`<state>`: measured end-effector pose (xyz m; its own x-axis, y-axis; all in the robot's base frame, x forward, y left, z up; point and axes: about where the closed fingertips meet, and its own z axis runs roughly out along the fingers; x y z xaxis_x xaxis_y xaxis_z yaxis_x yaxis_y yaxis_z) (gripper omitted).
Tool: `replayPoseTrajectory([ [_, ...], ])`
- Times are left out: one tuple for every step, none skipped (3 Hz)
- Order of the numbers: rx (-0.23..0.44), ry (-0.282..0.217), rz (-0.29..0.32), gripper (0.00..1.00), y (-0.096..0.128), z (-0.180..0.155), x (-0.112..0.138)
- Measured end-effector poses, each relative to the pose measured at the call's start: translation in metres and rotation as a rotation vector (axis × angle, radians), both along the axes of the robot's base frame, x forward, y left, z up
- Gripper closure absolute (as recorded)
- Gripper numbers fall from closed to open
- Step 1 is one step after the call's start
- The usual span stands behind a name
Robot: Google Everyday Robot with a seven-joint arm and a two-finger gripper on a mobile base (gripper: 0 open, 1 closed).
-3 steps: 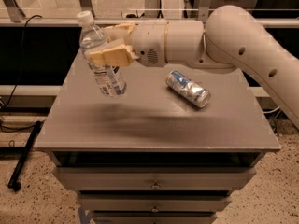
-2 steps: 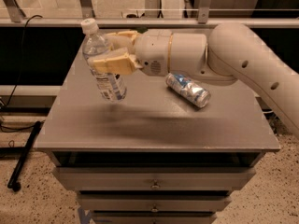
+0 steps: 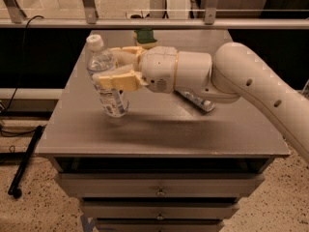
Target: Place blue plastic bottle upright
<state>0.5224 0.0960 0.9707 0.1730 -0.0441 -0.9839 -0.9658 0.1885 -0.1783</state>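
Note:
The blue plastic bottle (image 3: pixel 106 79) is a small clear bottle with a white cap and a white label. It stands nearly upright, cap up, tilted slightly, over the left part of the grey table (image 3: pixel 159 129). Its base is at or just above the table top. My gripper (image 3: pixel 112 67) reaches in from the right and is shut on the bottle's middle, one cream finger (image 3: pixel 118 80) in front of it and one behind.
A crushed silver-blue can (image 3: pixel 198 100) lies on the table behind my arm, partly hidden. A green object (image 3: pixel 144 36) sits at the table's far edge. Drawers are below the table top. A railing runs behind. A black cable lies on the floor at left.
My arm has carried the bottle lower toward the table top and slightly toward the front. The bottle stays gripped and nearly upright.

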Motion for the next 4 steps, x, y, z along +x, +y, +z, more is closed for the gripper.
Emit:
replayPoseTrajectory([
  [0.0,0.007,0.017,0.75,0.001,-0.008,-0.002],
  [0.003,0.012,0.025,0.51,-0.001,-0.017,-0.004],
  [0.0,0.026,0.024,0.2,-0.004,-0.028,-0.006],
  [-0.004,0.032,0.019,0.01,-0.007,-0.033,-0.007],
])
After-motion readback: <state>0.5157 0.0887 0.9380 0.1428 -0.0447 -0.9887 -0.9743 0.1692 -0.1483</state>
